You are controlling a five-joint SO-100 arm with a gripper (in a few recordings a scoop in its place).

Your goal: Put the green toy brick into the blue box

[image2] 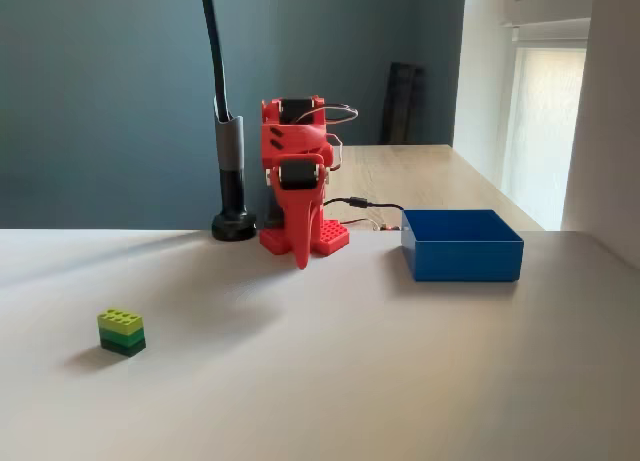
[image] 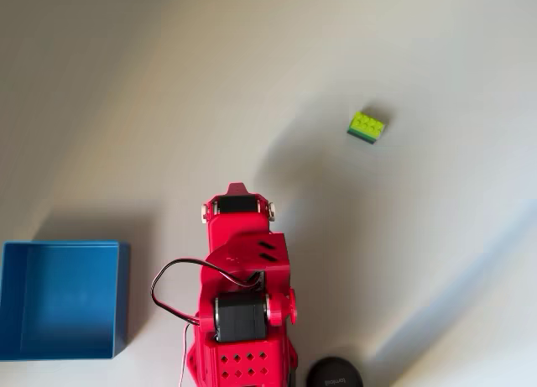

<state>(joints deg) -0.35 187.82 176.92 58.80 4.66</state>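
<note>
The green toy brick [image: 367, 126] lies by itself on the pale table, lime studs over a darker green layer; in the fixed view the brick [image2: 121, 332] sits at the front left. The blue box [image: 59, 299] stands open and empty at the left edge of the overhead view, and the box [image2: 465, 261] is right of the arm in the fixed view. The red arm is folded over its base. Its gripper [image2: 302, 261] points down at the table just in front of the base, jaws together and holding nothing. It is far from both the brick and the box.
A black pole on a round foot [image2: 234, 226] stands beside the arm's base; the foot [image: 334, 373] shows at the bottom edge of the overhead view. A black cable [image: 159, 290] loops out beside the arm toward the box.
</note>
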